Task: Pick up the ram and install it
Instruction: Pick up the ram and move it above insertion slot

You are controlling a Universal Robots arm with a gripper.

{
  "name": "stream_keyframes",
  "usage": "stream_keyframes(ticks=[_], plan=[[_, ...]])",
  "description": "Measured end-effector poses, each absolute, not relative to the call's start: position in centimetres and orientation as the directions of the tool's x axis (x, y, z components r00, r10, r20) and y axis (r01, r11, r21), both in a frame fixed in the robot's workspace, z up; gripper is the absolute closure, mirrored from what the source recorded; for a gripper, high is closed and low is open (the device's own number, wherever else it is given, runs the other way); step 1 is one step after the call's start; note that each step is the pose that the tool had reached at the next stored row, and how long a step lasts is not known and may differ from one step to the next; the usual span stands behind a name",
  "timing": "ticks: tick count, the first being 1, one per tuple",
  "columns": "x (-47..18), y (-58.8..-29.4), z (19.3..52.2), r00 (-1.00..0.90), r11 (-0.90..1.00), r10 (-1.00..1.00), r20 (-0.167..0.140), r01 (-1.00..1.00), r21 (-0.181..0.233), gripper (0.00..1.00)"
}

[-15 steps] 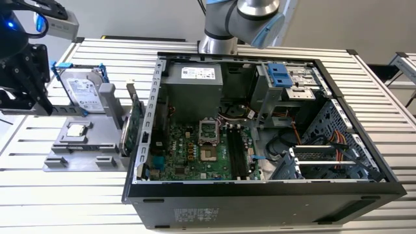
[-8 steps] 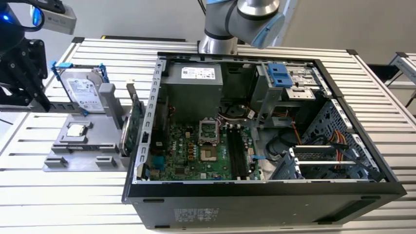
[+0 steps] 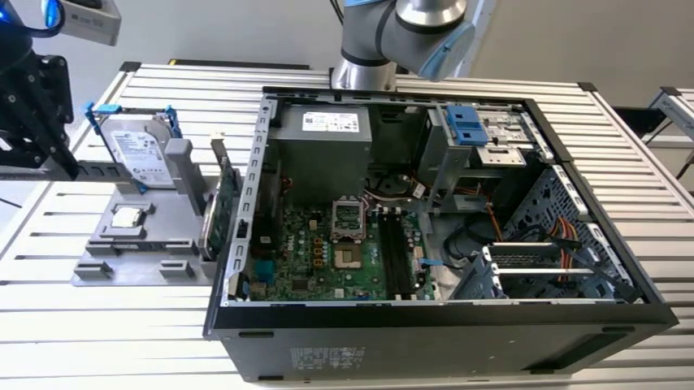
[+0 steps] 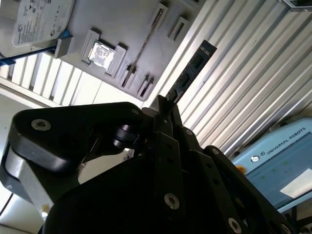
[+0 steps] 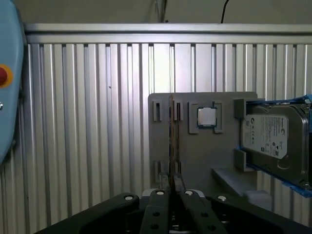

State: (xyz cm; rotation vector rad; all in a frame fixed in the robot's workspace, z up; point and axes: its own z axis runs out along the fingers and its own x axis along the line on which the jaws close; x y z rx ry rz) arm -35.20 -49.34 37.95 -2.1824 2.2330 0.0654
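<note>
While the ram (image 4: pixel 192 70) rides in the gripper (image 4: pixel 169 100), treat this as a carry: you want a steady stick, not speed. The fingers look pinched almost shut on the ram. The part you can see juts free past the tips, over the ribbed table (image 4: pixel 253 68) and off the tray (image 4: pixel 114 22). How much of it lies hidden behind the fingers, I can't tell. In the exterior view the gripper sits high at that view's left edge, beside the tray and well apart from the case (image 3: pixel 434 325).

Long axis: it runs along the table's ribs, free end pointing away from the fingers. The chip face is turned toward the second wrist view. I can't tell which long edge carries the contacts.

The slots (image 3: pixel 397 258) inside the case run across the ribs, by my reading, so you need roughly a quarter turn of the wrist to match them. Make that turn up high, in open air. Cross the case wall with margin and steer wide of the upright card (image 3: pixel 223 213) just beside it. Don't ease the clamp: a thin stick can pivot between the pads.
</note>
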Motion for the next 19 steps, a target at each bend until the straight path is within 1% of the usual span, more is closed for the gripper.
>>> stream_keyframes(ticks=[19], plan=[[-34.6, -49.26, 38.2, -0.01, 0.01, -0.999, -0.043, -1.0, 0.013, 1.0]])
